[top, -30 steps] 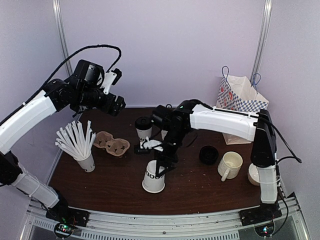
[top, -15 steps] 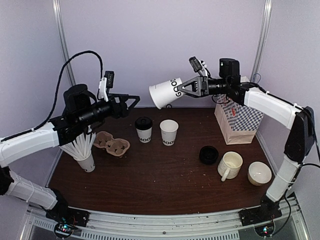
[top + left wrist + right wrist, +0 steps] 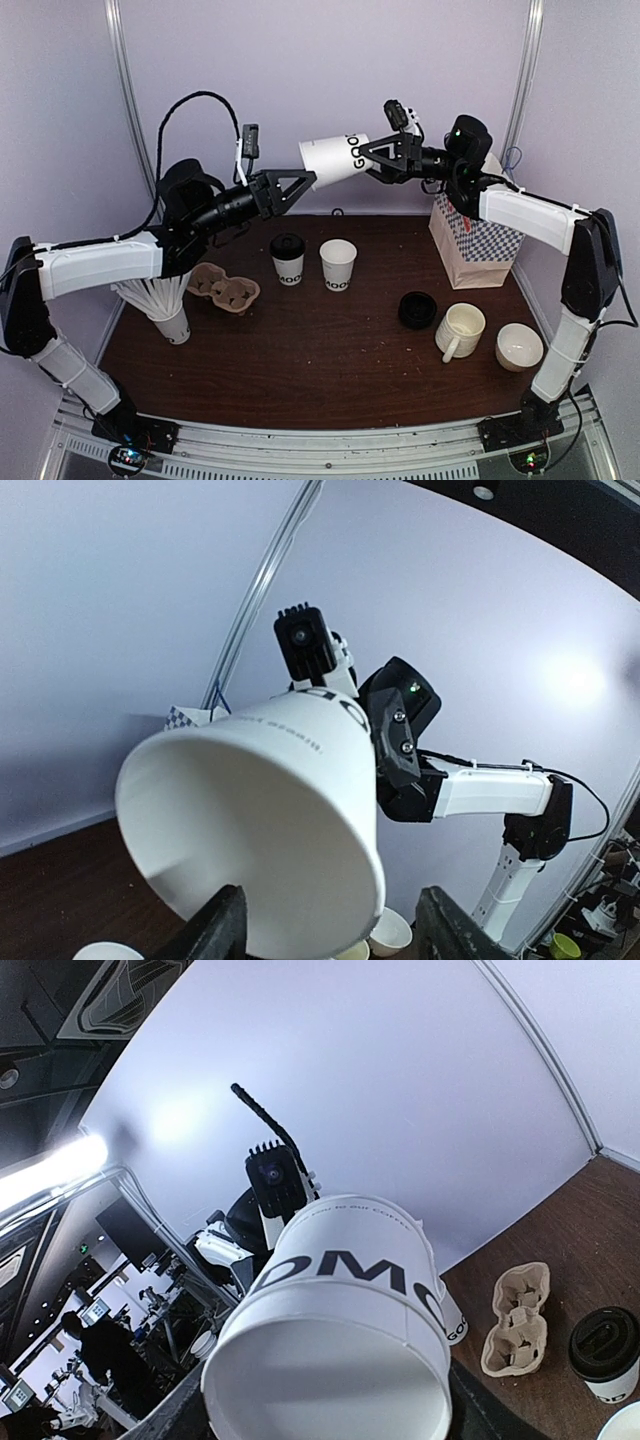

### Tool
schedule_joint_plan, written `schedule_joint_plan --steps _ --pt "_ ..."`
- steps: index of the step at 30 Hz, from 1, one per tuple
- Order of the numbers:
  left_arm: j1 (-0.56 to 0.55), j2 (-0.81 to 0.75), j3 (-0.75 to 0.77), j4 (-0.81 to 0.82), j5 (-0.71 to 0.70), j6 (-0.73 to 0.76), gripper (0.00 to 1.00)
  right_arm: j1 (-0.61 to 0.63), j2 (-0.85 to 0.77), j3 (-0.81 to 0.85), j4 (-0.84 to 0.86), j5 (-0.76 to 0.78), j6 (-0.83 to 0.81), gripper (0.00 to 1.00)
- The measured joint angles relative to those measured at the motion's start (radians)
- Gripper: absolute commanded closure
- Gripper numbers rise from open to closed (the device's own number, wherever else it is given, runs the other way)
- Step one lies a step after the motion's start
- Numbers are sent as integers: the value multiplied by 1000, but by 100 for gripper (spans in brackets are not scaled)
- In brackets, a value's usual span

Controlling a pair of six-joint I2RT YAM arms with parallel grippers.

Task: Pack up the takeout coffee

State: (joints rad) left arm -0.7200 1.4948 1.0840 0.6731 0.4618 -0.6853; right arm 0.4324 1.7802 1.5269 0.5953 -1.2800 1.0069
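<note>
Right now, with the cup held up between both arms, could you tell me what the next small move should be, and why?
Probably close the left gripper on the open end of the white cup. The right gripper holds it sideways in the air near its base, and the left gripper straddles the rim, seemingly not yet clamped.

- A dark-lettered white cup (image 3: pixel 330 160) lies on its side in mid-air, high above the lidded cup (image 3: pixel 287 258) that stands on the worktop (image 3: pixel 300 370).
- The right claw (image 3: pixel 368 160) clasps the cup's bottom end. The left claw (image 3: pixel 305 180) reaches its open mouth; contact is unclear.
- An uncovered cup (image 3: pixel 338 264) stands just right of the lidded cup, and a cardboard carrier (image 3: pixel 224 286) lies to its left.
- A loose black lid (image 3: pixel 417 309) lies farther right of the lidded cup.
</note>
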Motion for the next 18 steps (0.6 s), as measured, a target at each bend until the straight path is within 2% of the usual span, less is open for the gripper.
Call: schedule_joint_plan --steps 6,8,10,11,14,18 --pt "-8 72 89 27 58 -17 77 2 0 -5 2 0 3 30" --pt "-8 83 103 25 68 -23 87 4 0 -8 2 -1 2 26" --pt "-8 84 109 11 72 -13 96 6 0 -10 -1 -2 -1 18" --pt "-8 84 114 6 74 -9 99 6 0 -11 -2 -3 -6 15" --pt "-9 78 126 -42 75 27 100 3 -10 -26 -32 -13 -47 11" --pt "-10 38 161 -243 73 128 100 -17 -55 -43 -252 -26 -235 11"
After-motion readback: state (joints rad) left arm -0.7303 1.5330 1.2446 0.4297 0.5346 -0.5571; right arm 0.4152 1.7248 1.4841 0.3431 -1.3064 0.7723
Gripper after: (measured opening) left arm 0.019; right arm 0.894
